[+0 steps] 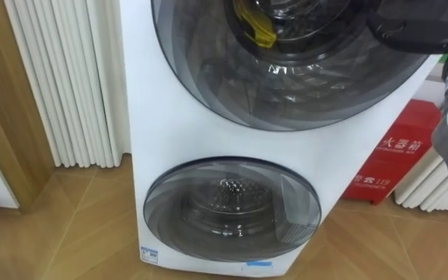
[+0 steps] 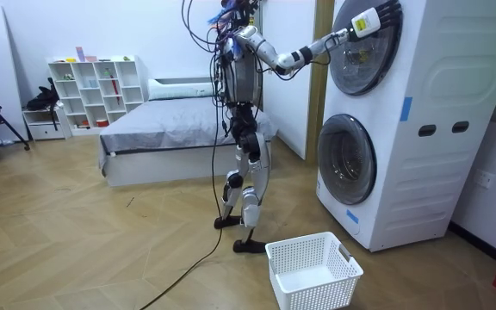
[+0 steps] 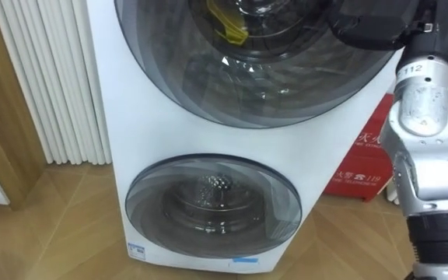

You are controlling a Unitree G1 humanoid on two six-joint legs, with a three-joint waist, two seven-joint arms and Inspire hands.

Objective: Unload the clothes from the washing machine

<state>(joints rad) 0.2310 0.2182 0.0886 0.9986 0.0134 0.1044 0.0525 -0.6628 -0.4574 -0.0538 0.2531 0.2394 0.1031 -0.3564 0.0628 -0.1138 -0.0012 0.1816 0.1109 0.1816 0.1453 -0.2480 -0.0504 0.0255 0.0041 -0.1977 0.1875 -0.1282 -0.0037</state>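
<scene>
A white stacked washing machine (image 1: 169, 132) fills the view, and I stand right in front of it (image 2: 437, 172). Its upper round glass door (image 1: 302, 85) is closed. A yellow cloth (image 1: 257, 27) shows through the glass inside the drum (image 3: 228, 23). My right arm is raised, and my right hand (image 1: 411, 29) lies on the right rim of that door, fingers fairly straight and holding nothing (image 2: 384, 15). The lower door (image 1: 232, 208) is closed too, and its drum looks bare.
A white plastic basket (image 2: 313, 271) stands on the wooden floor before the machine, close to my feet. A red box (image 1: 399, 152) sits against the wall to the machine's right. White ribbed panels (image 1: 68, 78) rise at its left. A bed (image 2: 179, 129) stands behind me.
</scene>
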